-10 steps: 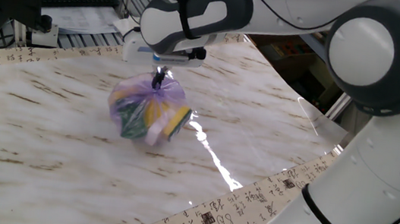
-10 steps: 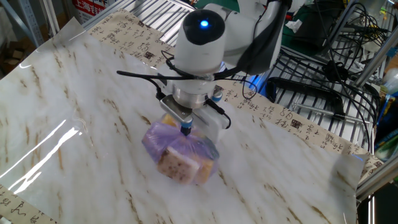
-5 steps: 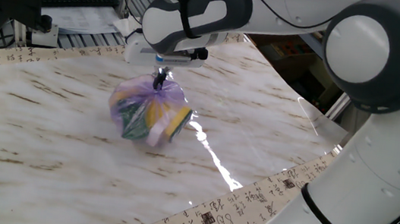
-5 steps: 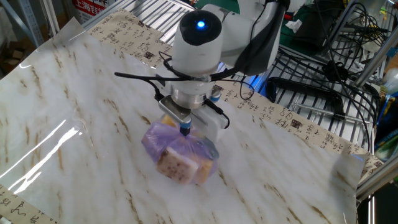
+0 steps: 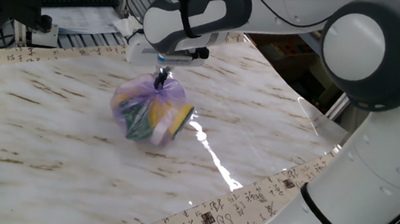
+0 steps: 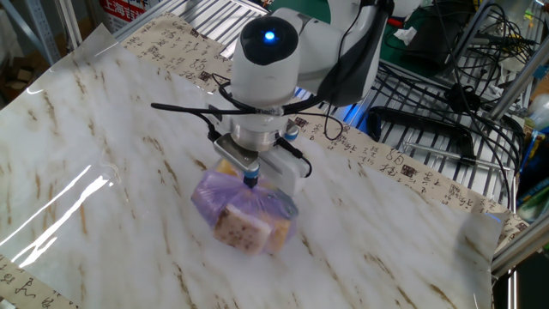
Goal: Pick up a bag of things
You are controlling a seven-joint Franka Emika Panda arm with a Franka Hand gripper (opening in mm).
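The gripper (image 5: 161, 77) is clamped on the knotted top of the bag of things (image 5: 148, 111), which hangs just under it near the middle of the marbled worktop (image 5: 45, 124) (whether its underside touches the surface cannot be told). The step in hand looks like a still hold before the release. Next comes a steady straight rise with the pinch held, since thin plastic could slip.
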